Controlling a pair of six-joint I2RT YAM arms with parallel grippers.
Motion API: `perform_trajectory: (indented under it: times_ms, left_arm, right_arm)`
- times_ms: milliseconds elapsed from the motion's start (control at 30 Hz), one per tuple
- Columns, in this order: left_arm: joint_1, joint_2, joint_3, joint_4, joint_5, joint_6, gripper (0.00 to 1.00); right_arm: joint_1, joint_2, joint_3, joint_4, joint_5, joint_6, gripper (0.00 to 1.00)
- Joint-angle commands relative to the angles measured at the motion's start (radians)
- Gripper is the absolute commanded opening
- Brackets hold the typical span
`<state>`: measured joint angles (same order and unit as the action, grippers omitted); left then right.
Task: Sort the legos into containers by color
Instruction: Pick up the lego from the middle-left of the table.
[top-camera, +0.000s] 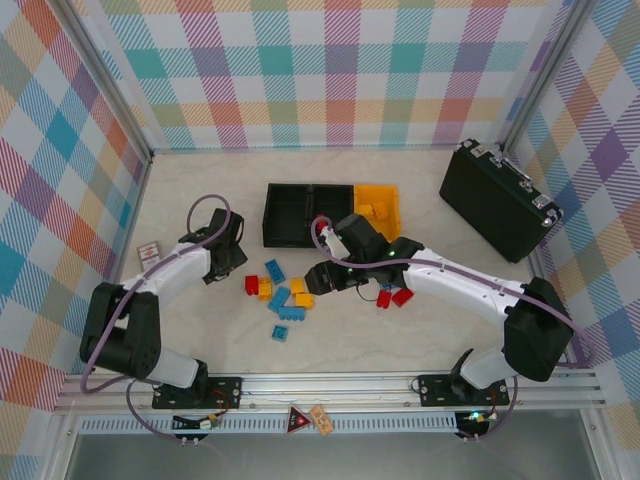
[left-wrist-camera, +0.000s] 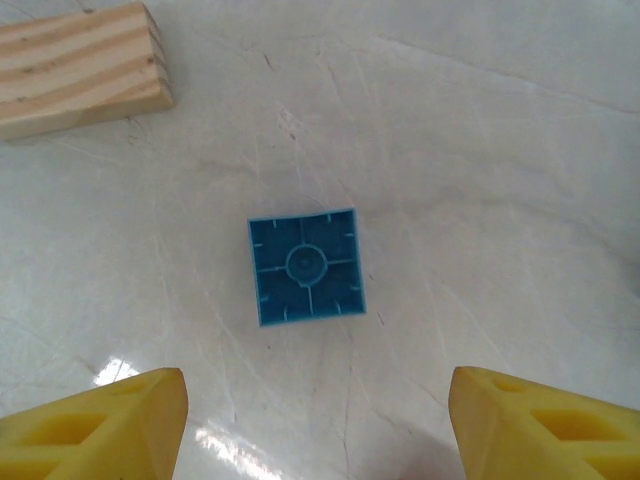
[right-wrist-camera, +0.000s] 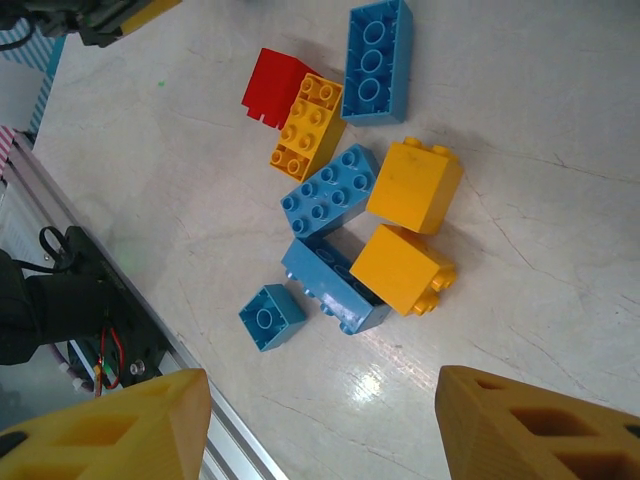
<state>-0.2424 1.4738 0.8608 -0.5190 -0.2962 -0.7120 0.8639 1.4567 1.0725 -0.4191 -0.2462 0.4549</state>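
Loose legos (top-camera: 277, 296) in blue, orange and red lie in a cluster at the table's middle. In the right wrist view they spread out as a red brick (right-wrist-camera: 270, 86), orange bricks (right-wrist-camera: 401, 268) and blue bricks (right-wrist-camera: 331, 189), with a small blue one (right-wrist-camera: 271, 316) nearest. My right gripper (right-wrist-camera: 320, 425) hangs open just short of them, empty. My left gripper (left-wrist-camera: 318, 425) is open above a single upside-down blue brick (left-wrist-camera: 306, 267), not touching it. The containers, two black bins (top-camera: 300, 214) and an orange bin (top-camera: 379, 207), stand in a row behind. Two red bricks (top-camera: 394, 297) lie under the right arm.
A tan wooden block (left-wrist-camera: 80, 65) lies left of the lone blue brick. A large black case (top-camera: 497, 200) stands at the back right. The table's metal front rail (right-wrist-camera: 160, 350) runs in front of the cluster. An orange brick (top-camera: 368, 210) sits in the orange bin.
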Motion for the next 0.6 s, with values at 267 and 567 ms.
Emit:
perform_trajectory:
  times_ms: [267,567]
  left_arm:
    - [0.075,0.138,0.066,0.062,-0.001,0.033,0.58]
    - [0.08,0.182,0.099,0.039,0.003,0.061,0.4]
  right_arm:
    - [0.005,-0.009,-0.003,-0.023,0.028,-0.019,0.6]
    - [0.005,-0.017,-0.012,-0.025,0.036,-0.011,0.6]
